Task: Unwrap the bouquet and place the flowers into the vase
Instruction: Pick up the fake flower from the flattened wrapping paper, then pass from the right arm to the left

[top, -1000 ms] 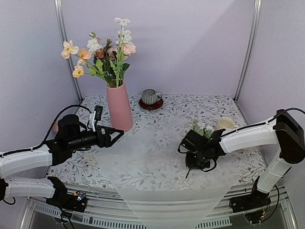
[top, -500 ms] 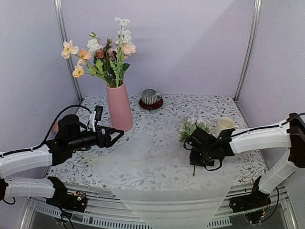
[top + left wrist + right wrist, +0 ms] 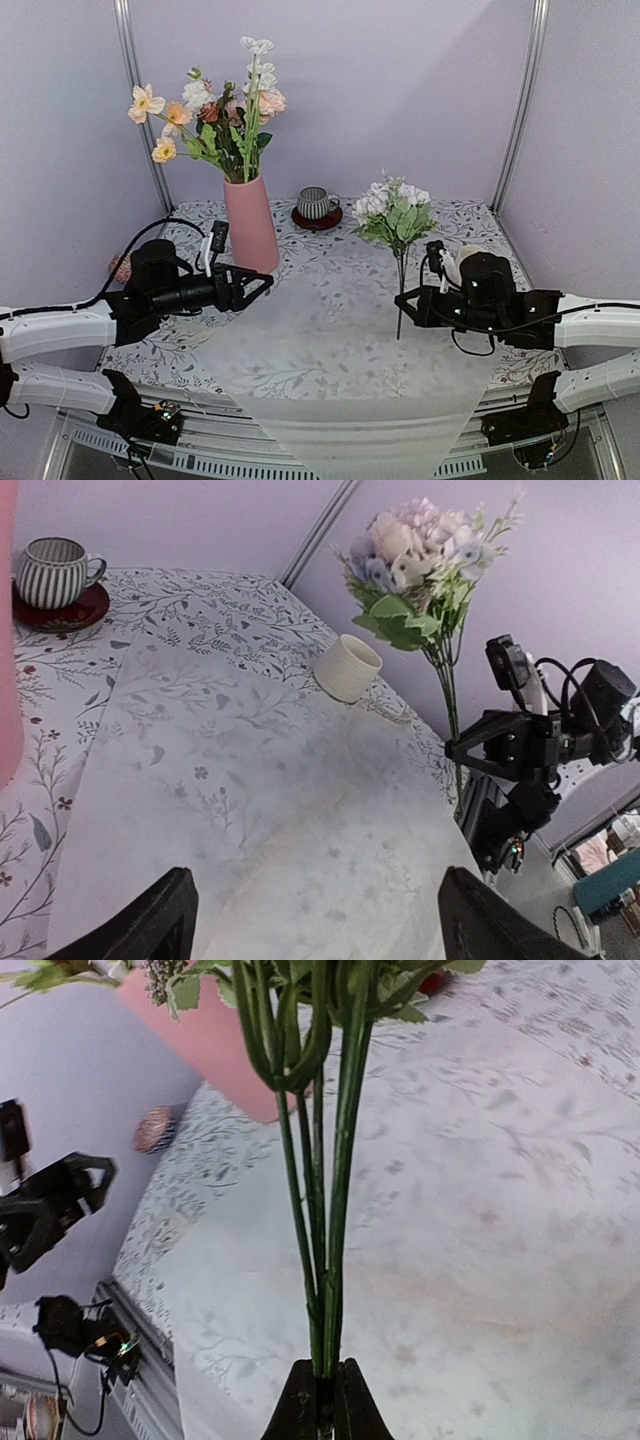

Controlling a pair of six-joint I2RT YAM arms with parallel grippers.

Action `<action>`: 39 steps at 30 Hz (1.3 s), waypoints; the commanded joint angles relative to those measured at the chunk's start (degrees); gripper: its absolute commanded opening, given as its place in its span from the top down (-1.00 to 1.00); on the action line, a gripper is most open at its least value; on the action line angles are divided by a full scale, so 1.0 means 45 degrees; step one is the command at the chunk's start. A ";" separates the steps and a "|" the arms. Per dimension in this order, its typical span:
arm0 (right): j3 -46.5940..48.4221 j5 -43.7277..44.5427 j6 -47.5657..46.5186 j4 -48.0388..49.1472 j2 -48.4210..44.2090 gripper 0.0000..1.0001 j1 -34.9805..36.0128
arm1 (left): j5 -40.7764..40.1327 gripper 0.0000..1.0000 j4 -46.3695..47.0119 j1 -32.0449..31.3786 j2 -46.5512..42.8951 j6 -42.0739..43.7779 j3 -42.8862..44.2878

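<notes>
One small bunch of flowers (image 3: 393, 210) stands upright over the table's right half, at about 3 o'clock from the centre of the overhead view. It has white, pale pink and lavender blooms above green leaves, with thin green stems running straight down. The right gripper (image 3: 401, 298) is clamped on the lower stems, its two fingers pressed together around them. The stem tips poke out below the fingers; whether they touch the sheet beneath cannot be told.

At 10 o'clock the tall pink vase (image 3: 250, 225) stands upright, holding a taller spray (image 3: 215, 110) of peach, white and pink blooms. The translucent wrapping paper (image 3: 330, 350) lies spread flat across the middle of the table (image 3: 440, 220), and its near corner drapes over the 6 o'clock edge.

The left gripper (image 3: 262, 287) is held well up at 5 o'clock from the vase's base, by the paper's left edge. Its jaws are wide apart and hold nothing.

At 12 o'clock a grey striped mug (image 3: 316, 203) sits on a red saucer (image 3: 330, 222). A cream mug (image 3: 347, 667) stands at 2 o'clock, just behind the right arm.
</notes>
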 commanded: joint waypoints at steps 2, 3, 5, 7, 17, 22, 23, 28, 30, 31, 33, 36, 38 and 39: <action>-0.0338 -0.3013 -0.2435 0.4437 -0.0224 0.96 0.0059 | 0.0008 -0.71 0.1004 -0.0999 0.0650 -0.0288 0.0713; -0.0212 -0.3212 -0.2678 0.4615 -0.0059 0.96 0.0156 | -0.0020 -0.71 0.1054 -0.1153 0.0779 -0.0298 0.0834; 0.0054 -0.3358 -0.3055 0.4955 0.0267 0.96 0.0574 | -0.0112 -0.71 0.1139 -0.1476 0.1016 -0.0295 0.1098; 0.0281 -0.3349 -0.3468 0.5298 0.0601 0.96 0.0979 | -0.0126 -0.71 0.1309 -0.1777 0.1240 -0.0266 0.1308; 0.0612 -0.4131 -0.3937 0.7268 0.2134 0.95 0.1854 | 0.0200 -0.71 0.3420 -0.3065 0.2273 -0.0554 0.1809; 0.0989 -0.4172 -0.4247 0.7506 0.2639 0.95 0.2232 | 0.0078 -0.71 0.4322 -0.3484 0.2479 -0.0675 0.1889; 0.1055 -0.4172 -0.4274 0.7535 0.2719 0.95 0.2283 | 0.0047 -0.71 0.4465 -0.3570 0.2479 -0.0681 0.1889; 0.1211 -0.4314 -0.4359 0.7673 0.2977 0.95 0.2422 | 0.0160 -0.58 0.5207 -0.3821 0.2615 -0.0751 0.1950; 0.1213 -0.4324 -0.4394 0.7726 0.3020 0.96 0.2461 | 0.0289 -0.50 0.5289 -0.3871 0.2808 -0.0841 0.2082; 0.1237 -0.4330 -0.4409 0.7746 0.3040 0.95 0.2466 | 0.0352 -0.47 0.5320 -0.3898 0.2914 -0.0878 0.2143; 0.1267 -0.4330 -0.4420 0.7767 0.3078 0.95 0.2492 | 0.0471 -0.44 0.5518 -0.3970 0.3082 -0.1010 0.2200; 0.1305 -0.4331 -0.4435 0.7787 0.3182 0.95 0.2500 | 0.0653 -0.37 0.6128 -0.4060 0.3280 -0.1290 0.2148; 0.1373 -0.4389 -0.4420 0.7821 0.3260 0.95 0.2510 | 0.0736 -0.30 0.6532 -0.4123 0.3397 -0.1448 0.2143; 0.1388 -0.4419 -0.4420 0.7853 0.3307 0.95 0.2516 | 0.0759 -0.27 0.6665 -0.4144 0.3454 -0.1486 0.2158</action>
